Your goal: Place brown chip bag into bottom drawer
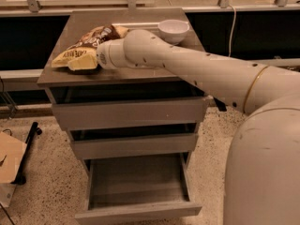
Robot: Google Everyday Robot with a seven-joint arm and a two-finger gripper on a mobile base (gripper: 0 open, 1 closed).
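the gripper (93, 59) sits low over the left front part of the cabinet top (89, 15), right against the near side of the brown chip bag (88, 42); the wrist and the bag hide its tip, so i cannot tell whether it grips the bag or only rests on it

the bag lies slantwise on the top, its yellow end close to the left front corner and almost at the edge, its other end pointing back toward the white bowl (173, 30). the bowl stands near the back right, apart from the bag, with the arm (201, 71) passing in front of it and out over the right front edge

below the top, the top drawer (129, 114) looks partly open and the middle drawer (133, 145) stands a little forward. the bottom drawer (138, 211) is pulled well out, its inside bare and open from above, its front panel near the lower border of the view

speckled floor (51, 191) lies open to the left of the drawers, with a cardboard piece (9, 158) farther left. the robot's body (267, 172) fills the right side, close to the open drawer's right corner
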